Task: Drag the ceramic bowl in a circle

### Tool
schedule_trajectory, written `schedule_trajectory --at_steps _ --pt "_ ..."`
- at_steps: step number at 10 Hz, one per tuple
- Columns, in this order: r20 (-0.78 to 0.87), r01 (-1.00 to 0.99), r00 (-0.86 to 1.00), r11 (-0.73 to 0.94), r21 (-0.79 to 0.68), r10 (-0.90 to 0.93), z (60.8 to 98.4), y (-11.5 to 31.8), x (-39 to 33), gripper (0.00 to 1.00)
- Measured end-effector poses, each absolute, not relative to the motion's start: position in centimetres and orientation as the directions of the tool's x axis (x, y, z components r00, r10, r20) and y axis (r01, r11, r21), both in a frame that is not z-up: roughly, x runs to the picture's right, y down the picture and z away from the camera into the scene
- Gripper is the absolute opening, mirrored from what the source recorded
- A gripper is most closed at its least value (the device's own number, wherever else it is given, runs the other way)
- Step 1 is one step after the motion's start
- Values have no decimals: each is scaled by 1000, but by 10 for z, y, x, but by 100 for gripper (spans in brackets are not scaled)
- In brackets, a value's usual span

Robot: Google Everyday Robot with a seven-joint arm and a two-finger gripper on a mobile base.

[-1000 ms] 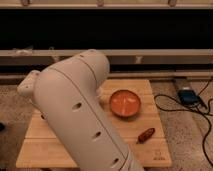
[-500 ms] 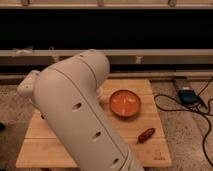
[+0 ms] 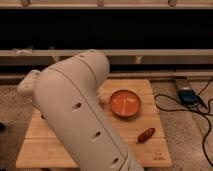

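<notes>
Your gripper is out of sight. The white arm (image 3: 80, 115) fills the foreground, rising from the bottom edge to a bend near the middle, with a rounded joint (image 3: 27, 84) sticking out at its left. Whatever sits at its end is hidden, so you cannot tell how far the jaws are open or whether they hold anything.

With the jaws unseen, you cannot place the bowl (image 3: 125, 103) against them. It stands upright on the right half of the wooden board (image 3: 150, 150), nearer the far edge. Its left rim shows just beside the arm's outline, and whether the two touch cannot be told.

A small red-brown thing (image 3: 146, 135) lies on the board nearer you than the bowl and apart from it. Off the board's right side, black cables (image 3: 170, 102) run over the speckled floor to a dark box (image 3: 188, 96).
</notes>
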State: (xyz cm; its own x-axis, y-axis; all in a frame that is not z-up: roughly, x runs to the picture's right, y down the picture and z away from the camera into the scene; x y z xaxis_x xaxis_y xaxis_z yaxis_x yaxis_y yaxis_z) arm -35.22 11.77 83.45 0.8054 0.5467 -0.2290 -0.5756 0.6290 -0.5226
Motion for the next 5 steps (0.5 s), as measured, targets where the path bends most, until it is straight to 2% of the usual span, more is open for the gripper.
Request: schedule_trajectory --at_steps 3,5 --pt "-226 -549 824 638 -539 519 854 76 -343 2" --pt "-241 -549 826 631 -547 509 880 36 -325 2"
